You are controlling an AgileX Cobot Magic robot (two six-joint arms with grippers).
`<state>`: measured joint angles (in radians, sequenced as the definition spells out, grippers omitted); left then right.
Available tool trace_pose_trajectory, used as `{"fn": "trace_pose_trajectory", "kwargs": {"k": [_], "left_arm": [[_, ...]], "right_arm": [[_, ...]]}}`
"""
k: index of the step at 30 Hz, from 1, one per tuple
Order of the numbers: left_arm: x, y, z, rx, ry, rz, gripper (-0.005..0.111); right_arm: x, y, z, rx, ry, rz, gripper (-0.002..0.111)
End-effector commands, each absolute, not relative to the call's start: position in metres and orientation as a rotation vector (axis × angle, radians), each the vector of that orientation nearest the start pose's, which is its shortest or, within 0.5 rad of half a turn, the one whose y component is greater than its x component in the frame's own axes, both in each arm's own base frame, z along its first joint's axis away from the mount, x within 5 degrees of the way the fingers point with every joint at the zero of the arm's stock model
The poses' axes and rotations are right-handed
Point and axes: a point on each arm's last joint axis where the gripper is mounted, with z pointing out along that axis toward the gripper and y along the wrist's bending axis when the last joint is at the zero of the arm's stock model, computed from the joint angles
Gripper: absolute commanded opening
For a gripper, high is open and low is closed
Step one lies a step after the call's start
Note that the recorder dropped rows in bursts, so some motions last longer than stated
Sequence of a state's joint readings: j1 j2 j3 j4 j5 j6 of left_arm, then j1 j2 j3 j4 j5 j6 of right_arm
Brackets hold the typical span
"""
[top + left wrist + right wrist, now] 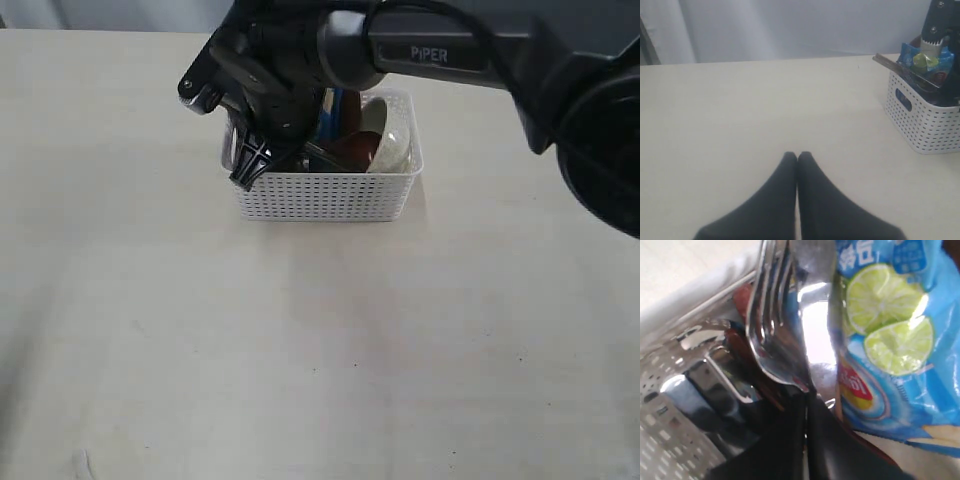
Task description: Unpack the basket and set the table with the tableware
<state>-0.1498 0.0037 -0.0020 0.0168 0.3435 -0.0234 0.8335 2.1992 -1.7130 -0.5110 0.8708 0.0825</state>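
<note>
The right hand (pixel 806 401) is reaching down into the basket (pixel 325 195), its fingers pressing together just where the fork (pixel 771 340) and knife (pixel 815 310) are narrowing; whether any metal is caught between them is hard to tell. A blue chip bag (pixel 890 340) is crowding in beside them, and an off-white bowl (pixel 397 145) is leaning at the basket's right end. The arm is blocking the rest. The left hand (pixel 797 159), fingers pressed together, is hovering over the pale surface (pixel 300 350), well apart from the basket.
</note>
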Motion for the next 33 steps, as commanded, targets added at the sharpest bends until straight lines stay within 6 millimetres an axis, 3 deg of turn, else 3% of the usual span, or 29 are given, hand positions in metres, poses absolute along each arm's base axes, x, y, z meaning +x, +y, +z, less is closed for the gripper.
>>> {"fn": "trace_pose_trajectory", "kwargs": {"k": [1, 14, 18, 20, 22, 23, 25, 33], "left_arm": [[0.053, -0.008, 0.182, 0.131, 1.823, -0.113, 0.000], [0.053, -0.008, 0.182, 0.131, 1.823, -0.113, 0.000], [0.053, -0.008, 0.182, 0.131, 1.823, -0.113, 0.000], [0.053, -0.008, 0.182, 0.131, 1.823, -0.113, 0.000], [0.053, -0.008, 0.182, 0.131, 1.823, -0.113, 0.000], [0.053, -0.008, 0.182, 0.131, 1.823, -0.113, 0.000], [0.053, -0.008, 0.182, 0.131, 1.823, -0.113, 0.000], [0.053, -0.008, 0.182, 0.131, 1.823, -0.113, 0.000]], "right_arm": [[0.339, 0.319, 0.180, -1.296, 2.328, -0.372, 0.000], [0.335, 0.312, 0.222, -1.240, 2.262, -0.367, 0.000], [0.326, 0.316, 0.220, -1.278, 2.346, -0.186, 0.001], [0.325, 0.314, 0.215, -1.288, 2.424, -0.050, 0.011], [0.330, 0.309, 0.212, -1.236, 2.484, 0.036, 0.029], [0.334, 0.305, 0.211, -1.203, 2.502, 0.068, 0.042], [0.339, 0.301, 0.212, -1.177, 2.506, 0.075, 0.057], [0.345, 0.299, 0.197, -1.267, 2.472, -0.013, 0.049]]}}
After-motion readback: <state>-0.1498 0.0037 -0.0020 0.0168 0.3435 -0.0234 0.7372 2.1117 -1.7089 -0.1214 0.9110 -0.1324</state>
